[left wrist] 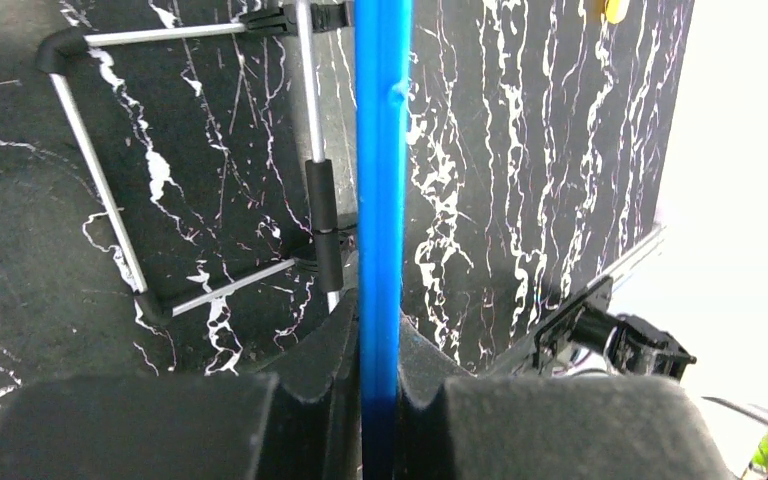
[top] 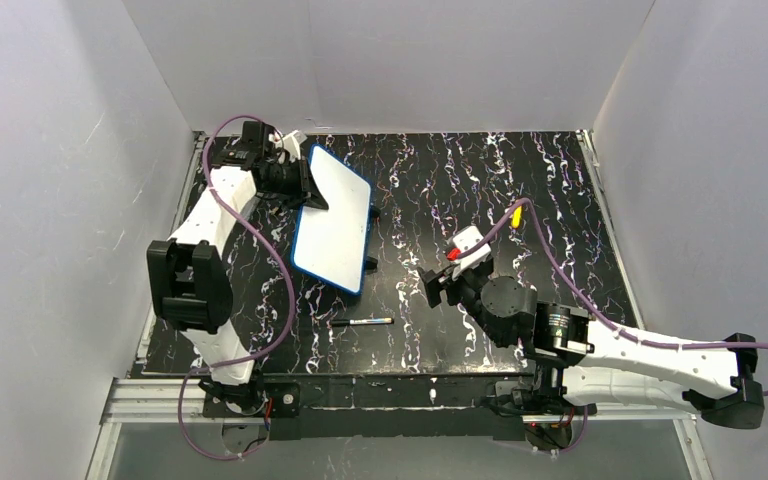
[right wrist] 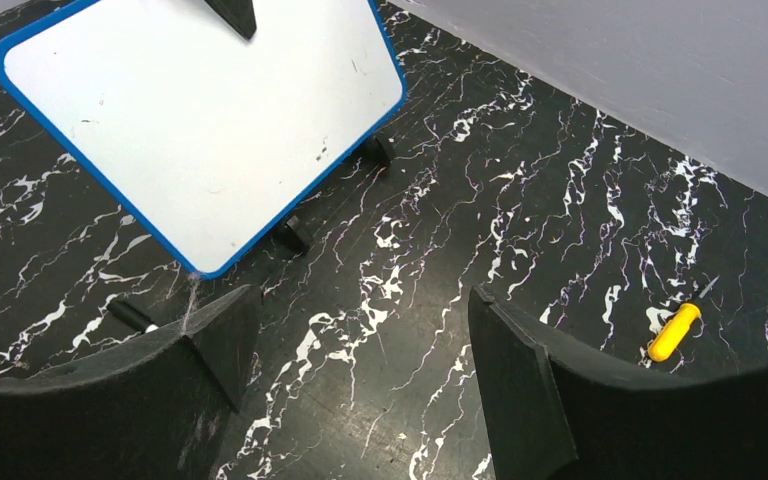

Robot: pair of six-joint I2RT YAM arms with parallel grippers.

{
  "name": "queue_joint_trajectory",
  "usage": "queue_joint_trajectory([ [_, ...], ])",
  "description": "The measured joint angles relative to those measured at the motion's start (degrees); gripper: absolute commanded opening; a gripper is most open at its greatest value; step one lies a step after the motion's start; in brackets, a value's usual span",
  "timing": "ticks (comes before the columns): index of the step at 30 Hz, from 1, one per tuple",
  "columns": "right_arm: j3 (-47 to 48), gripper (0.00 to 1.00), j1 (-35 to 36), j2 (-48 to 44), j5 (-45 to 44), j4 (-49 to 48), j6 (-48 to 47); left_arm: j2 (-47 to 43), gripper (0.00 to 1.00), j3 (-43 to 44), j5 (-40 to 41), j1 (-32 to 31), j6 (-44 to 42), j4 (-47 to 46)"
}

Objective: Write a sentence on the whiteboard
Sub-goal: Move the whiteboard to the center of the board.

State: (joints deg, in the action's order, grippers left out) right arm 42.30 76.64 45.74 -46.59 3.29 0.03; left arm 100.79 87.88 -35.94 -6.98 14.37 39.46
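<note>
Left gripper (left wrist: 378, 340) jaws clamp the whiteboard (top: 335, 215) on its blue edge; right gripper (right wrist: 360, 310) jaws gape wide.

Whiteboard (top: 332, 225): one, blue rim. Black feet (right wrist: 293, 233) showing under it: two. Marker (top: 362, 322) lying on desk (top: 520, 170): one. Small yellow piece (top: 516, 216): one. Grippers: two, namely left gripper (top: 310, 188) and right gripper (right wrist: 360, 330).

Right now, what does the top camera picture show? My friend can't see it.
The left gripper is shut on the blue rim of the whiteboard, which shows no writing. A marker lies on the black table nearer the arms, and the right gripper hangs open to its right.
</note>
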Motion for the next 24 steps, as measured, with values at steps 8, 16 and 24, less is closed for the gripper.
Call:
queue_joint_trajectory([
  [8,0.0,0.83,0.0,-2.89,-0.02,0.66,0.33,-6.73,0.09,-4.42,4.17,0.55,7.78,-5.62],
  [16,-0.04,0.83,0.0,-5.05,-0.94,1.9,1.33,-4.63,0.08,-4.44,6.19,0.28,10.95,-7.17],
  [24,-1.73,0.91,0.0,-7.04,-1.6,2.99,1.86,1.79,0.1,0.28,6.99,-1.16,10.29,-4.22],
])
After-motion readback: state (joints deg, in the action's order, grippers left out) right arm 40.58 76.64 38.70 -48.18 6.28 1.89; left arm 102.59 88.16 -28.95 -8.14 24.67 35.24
